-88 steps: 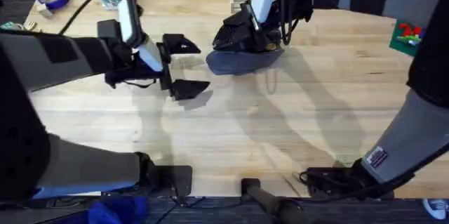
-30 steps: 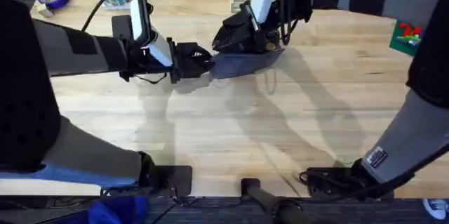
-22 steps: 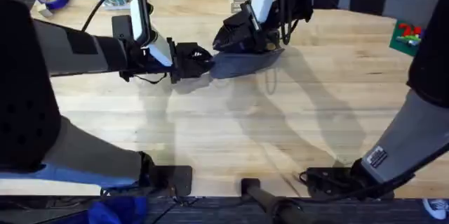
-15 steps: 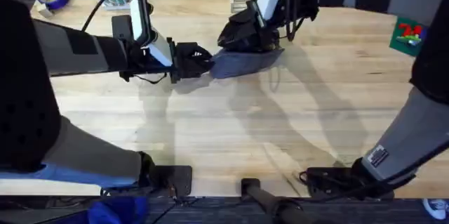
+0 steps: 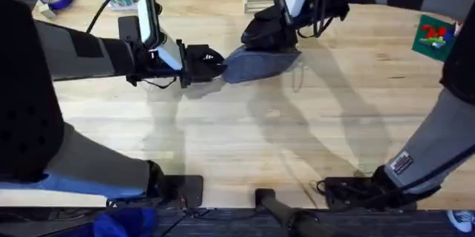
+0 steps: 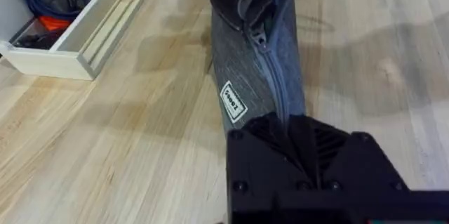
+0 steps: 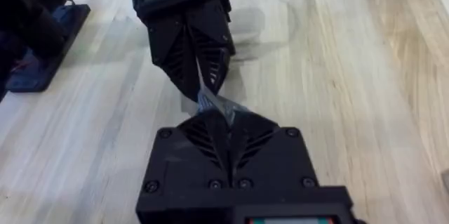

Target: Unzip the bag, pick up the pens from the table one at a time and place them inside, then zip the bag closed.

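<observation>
Pale plank counter, oblong grey-blue fabric pouch far-centre: left fingers pinching its end, right fingers clamped at the zipper; best pulled straight along the zipper line, end anchored.

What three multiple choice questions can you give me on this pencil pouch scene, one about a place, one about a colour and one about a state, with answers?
1. Where on the table is the pencil pouch?
A. at the near edge by the arm bases
B. at the far middle, between the two grippers
C. inside the white tray box

2. What colour is the pouch?
A. bright green
B. red
C. grey-blue

3. What is the left gripper doing?
A. pinching one end of the pouch
B. hanging open over bare wood
C. holding a pen

Answers: B, the overhead view shows it far from the bases, with the right gripper at its zipper; C, its fabric is grey-blue; A, the left wrist view shows its fingers closed on the pouch end.
</observation>
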`<action>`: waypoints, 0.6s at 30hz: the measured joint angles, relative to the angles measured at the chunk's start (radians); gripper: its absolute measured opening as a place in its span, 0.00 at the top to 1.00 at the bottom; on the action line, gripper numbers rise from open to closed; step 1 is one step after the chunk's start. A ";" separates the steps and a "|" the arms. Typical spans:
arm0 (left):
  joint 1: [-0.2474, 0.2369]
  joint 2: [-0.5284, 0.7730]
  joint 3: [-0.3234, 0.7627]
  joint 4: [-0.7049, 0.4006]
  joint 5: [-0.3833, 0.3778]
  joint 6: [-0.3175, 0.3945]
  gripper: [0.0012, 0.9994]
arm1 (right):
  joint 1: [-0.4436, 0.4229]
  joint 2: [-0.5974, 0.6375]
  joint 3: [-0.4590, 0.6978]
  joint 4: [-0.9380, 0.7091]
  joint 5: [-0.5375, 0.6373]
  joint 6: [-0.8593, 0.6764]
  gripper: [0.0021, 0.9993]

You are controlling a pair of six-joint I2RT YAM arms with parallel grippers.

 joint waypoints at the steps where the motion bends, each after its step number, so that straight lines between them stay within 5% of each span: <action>1: 0.000 0.000 0.000 0.000 0.000 0.000 0.96 | -0.006 0.000 -0.001 -0.001 0.000 0.000 0.97; 18: 0.000 0.000 0.000 -0.001 0.000 0.000 0.96 | -0.117 0.000 -0.002 -0.018 0.000 0.000 0.97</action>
